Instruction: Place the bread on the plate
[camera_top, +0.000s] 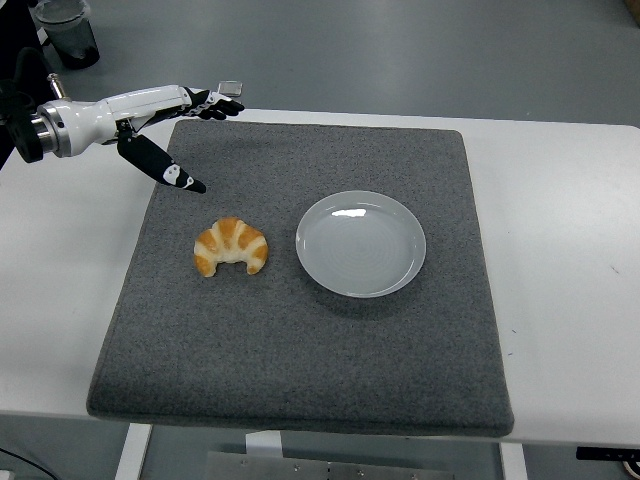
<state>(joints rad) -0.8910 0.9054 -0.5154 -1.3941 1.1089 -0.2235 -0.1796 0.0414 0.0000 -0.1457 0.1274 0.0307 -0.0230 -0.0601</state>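
Head view: left hand (165, 125) open, fingers spread, thumb pointing down, holding nothing. Bread (232, 246) lies on the grey mat (300, 360), nearer the bench's front edge than the hand, long axis left-right, just left of the plate (361, 243).

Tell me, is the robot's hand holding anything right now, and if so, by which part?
Nothing is held. The left hand is open above the mat's far left corner, and the croissant lies untouched beside the plate.

We see our left arm entering from the upper left of the frame, left hand (160, 125) spread open, thumb angled downward, fingers extended rightward, holding nothing
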